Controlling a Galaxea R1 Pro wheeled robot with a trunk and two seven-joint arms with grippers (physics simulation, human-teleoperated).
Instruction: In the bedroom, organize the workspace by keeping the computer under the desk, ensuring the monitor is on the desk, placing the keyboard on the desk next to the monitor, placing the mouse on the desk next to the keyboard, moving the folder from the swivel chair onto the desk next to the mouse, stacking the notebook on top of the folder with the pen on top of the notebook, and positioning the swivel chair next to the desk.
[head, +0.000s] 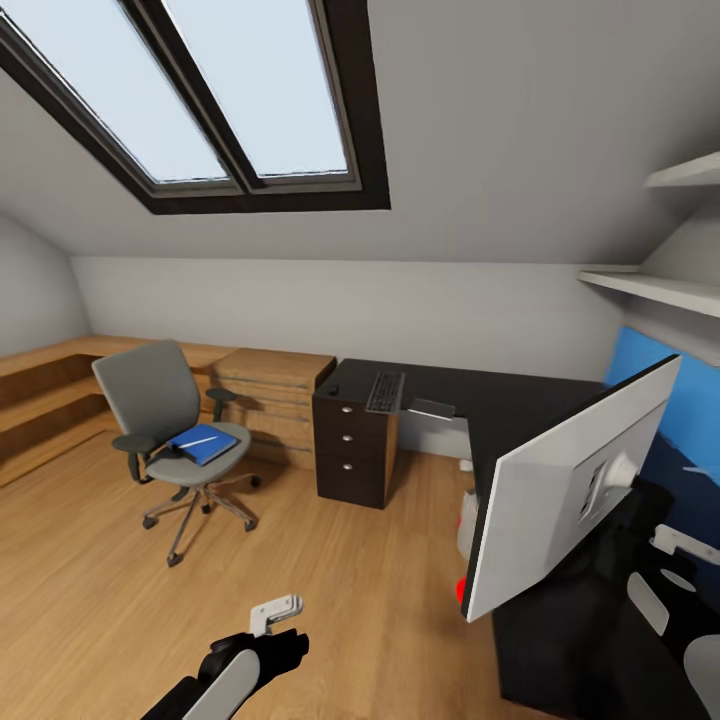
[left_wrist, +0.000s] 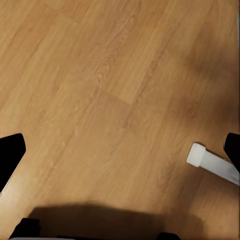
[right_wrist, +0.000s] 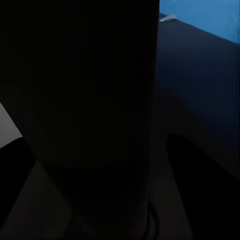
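The monitor (head: 570, 490) hangs tilted over the black desk (head: 500, 400), its grey back towards me. In the right wrist view my right gripper (right_wrist: 107, 170) is shut on the monitor's dark body (right_wrist: 90, 100). The keyboard (head: 385, 392) and the small mouse (head: 333, 390) lie on the desk above the drawer unit (head: 352, 450). At the left stands the swivel chair (head: 165, 420), with a blue flat item (head: 208, 445) on its seat and the pen (head: 190, 441) across it. I cannot tell whether that item is the folder or the notebook. My left gripper (head: 275, 612) (left_wrist: 120, 150) is open low over the floor.
A flat grey thing (head: 432, 408) lies on the desk beside the keyboard. A white and red object (head: 466, 525) sits under the desk edge, partly hidden by the monitor. A light-wood chest (head: 270, 400) and low wooden shelves (head: 50, 390) line the back wall. Shelves (head: 660, 285) hang at the right.
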